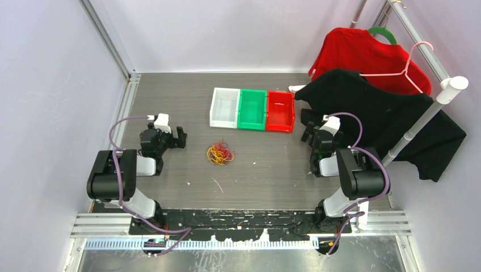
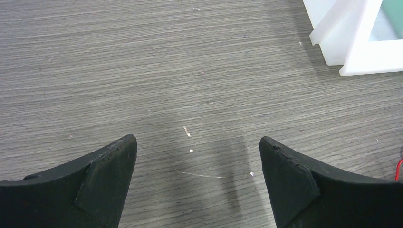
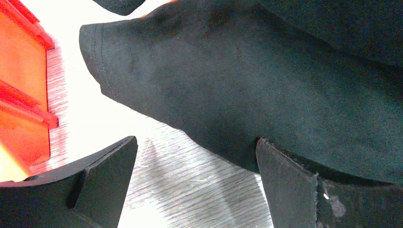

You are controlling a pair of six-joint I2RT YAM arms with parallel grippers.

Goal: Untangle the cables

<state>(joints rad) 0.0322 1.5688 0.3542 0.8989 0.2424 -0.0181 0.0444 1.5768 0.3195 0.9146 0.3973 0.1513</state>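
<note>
Tangled clump of thin orange-yellow and red cables (image 1: 220, 153) lying on grey wood-grain bench (image 1: 266, 170) between the arms; left gripper (image 2: 197, 142) and right gripper (image 3: 196, 142) both spread, apart from it

The left arm (image 1: 113, 175) is folded with its elbow drawn back. The left gripper (image 1: 180, 137) sits low, pointing toward the middle, jaws spread wide and empty. The right arm (image 1: 357, 173) is folded likewise. The right gripper (image 1: 309, 129) points forward and slightly inward, jaws equally parted, gripping nothing.
</note>
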